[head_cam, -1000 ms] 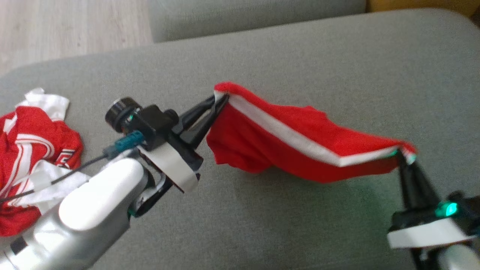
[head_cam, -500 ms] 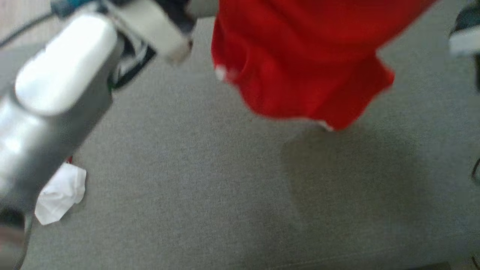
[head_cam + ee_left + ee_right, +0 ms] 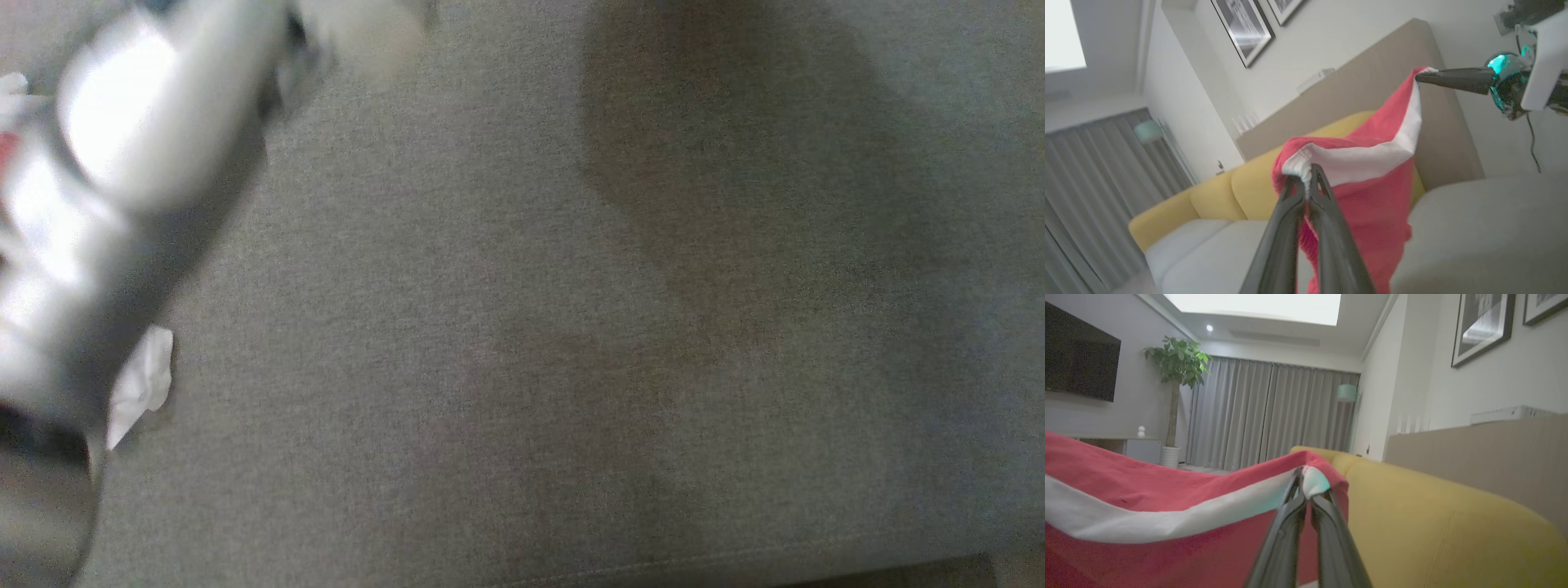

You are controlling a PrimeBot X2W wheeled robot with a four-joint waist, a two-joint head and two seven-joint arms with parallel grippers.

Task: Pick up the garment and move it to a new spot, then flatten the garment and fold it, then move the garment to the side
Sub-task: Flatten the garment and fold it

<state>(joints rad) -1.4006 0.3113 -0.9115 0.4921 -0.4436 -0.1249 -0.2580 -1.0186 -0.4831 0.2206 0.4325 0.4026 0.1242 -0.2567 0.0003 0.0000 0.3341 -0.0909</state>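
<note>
While the red fabric garment with a white band [image 3: 1372, 196] hangs in the air between our two arms, our left gripper [image 3: 1307, 176] has its two long dark fingers pinched tight on one gathered end of that band, at the centre of the left wrist view. From there the band runs up toward two o'clock, where our right gripper [image 3: 1423, 77] nips the other end, its fingers likewise closed on the cloth. The red body of the garment droops from the band toward six o'clock, in front of a rounded yellow upholstered sofa cushion [image 3: 1241, 183]. In the right wrist view the same grip sits at the centre: the narrow fingers meet on the white corner, and the garment [image 3: 1147, 486] stretches away toward nine o'clock. Grey pleated curtains [image 3: 1257, 416] hang at twelve o'clock behind it, and a leafy green potted plant [image 3: 1177, 363] stands at ten o'clock. Our head view is blurred; it shows the grey woven seat surface [image 3: 571, 392], our pale rounded left forearm [image 3: 122, 163] at ten o'clock, and a small crumpled white scrap of cloth [image 3: 143, 384] lying on the seat at eight o'clock.
</note>
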